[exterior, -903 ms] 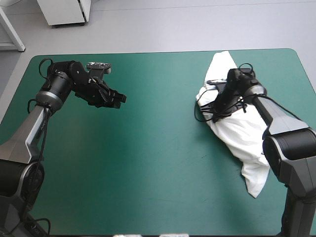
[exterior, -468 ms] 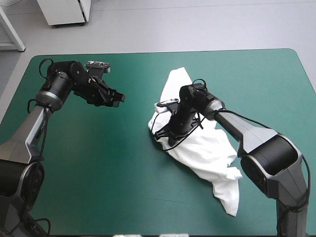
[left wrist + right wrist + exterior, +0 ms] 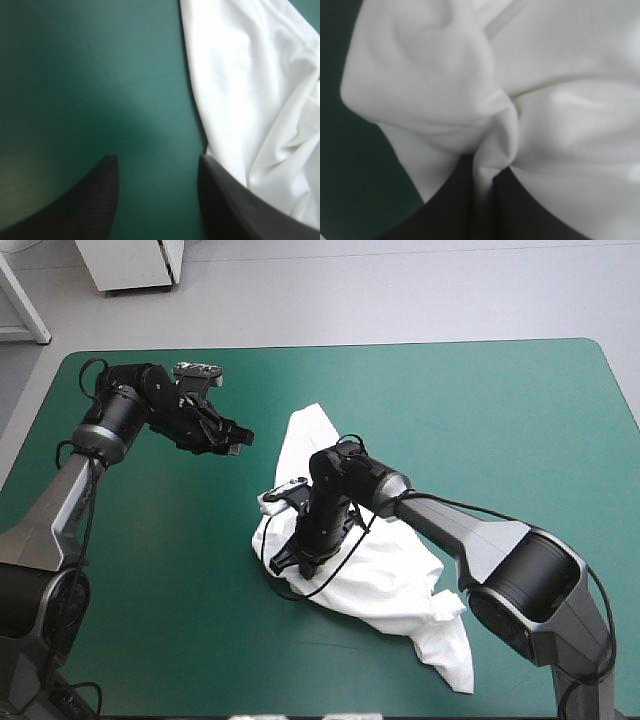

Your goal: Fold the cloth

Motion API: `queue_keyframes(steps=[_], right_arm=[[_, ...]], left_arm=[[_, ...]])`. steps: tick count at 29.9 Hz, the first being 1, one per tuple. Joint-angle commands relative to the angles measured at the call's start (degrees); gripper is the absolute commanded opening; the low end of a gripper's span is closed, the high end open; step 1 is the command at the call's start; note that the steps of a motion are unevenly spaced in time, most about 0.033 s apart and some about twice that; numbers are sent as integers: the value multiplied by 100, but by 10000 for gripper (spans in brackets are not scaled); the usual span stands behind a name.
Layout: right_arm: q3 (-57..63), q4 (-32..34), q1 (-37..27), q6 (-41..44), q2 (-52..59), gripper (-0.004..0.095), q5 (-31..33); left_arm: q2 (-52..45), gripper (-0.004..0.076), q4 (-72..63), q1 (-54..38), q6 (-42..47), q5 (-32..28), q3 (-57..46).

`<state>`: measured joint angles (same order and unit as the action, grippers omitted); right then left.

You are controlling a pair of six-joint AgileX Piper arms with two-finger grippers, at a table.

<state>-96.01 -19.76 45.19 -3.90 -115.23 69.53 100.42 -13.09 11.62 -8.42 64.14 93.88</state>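
Note:
The white T-shirt (image 3: 385, 570) lies as a long crumpled heap across the middle of the teal-green table, running from the centre toward the near right. My right gripper (image 3: 292, 558) is shut on the T-shirt at the heap's left end; in the right wrist view a pinched fold of the T-shirt (image 3: 495, 145) sits between the fingers of my right gripper (image 3: 487, 175). My left gripper (image 3: 240, 438) hovers open over the table's left half, to the left of the shirt's far tip. In the left wrist view the left gripper (image 3: 157, 162) holds nothing, and the T-shirt (image 3: 250, 85) lies beside one finger.
Bare teal-green cover (image 3: 160, 580) stretches over the left and far right of the table. A white cabinet (image 3: 130, 265) stands on the floor beyond the far edge.
My right gripper has dragged the T-shirt from the table's far right toward the centre and nearer the front. The left arm has stayed in place.

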Motion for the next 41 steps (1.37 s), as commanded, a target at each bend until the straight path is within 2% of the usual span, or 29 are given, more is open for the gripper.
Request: queue_keyframes(steps=[1,3,4,6,8,14,21,25,32,37,41], right_arm=[[-113,-127,-57,-46,379,170,203],[-123,-166,-82,-21,389,293,203],[-123,-166,-104,-21,401,395,203],[-123,-149,-117,-21,457,530,203],[-135,-25,-161,-21,586,614,203],[-208,981,-562,390,1390,608,203],[43,1008,-1460,624,2381,605,214],[586,1095,-1774,689,2911,560,214],[1441,1086,-1864,938,3618,536,214],[1544,1086,-1864,991,3695,536,214],[1544,1109,-1864,938,3685,536,214]], left_arm=[[-316,359,-111,3,2,-165,144],[-316,359,-111,3,2,-165,144],[-316,359,-111,3,2,-165,144],[-316,359,-111,3,2,-165,144],[-316,359,-111,3,2,-165,144],[-316,360,-101,3,-14,58,144],[-304,414,-139,124,-198,139,607],[-59,421,-11,376,-187,233,1027],[878,421,687,775,37,546,1916],[1682,421,879,900,157,860,2784],[2224,421,856,967,181,869,3624]])
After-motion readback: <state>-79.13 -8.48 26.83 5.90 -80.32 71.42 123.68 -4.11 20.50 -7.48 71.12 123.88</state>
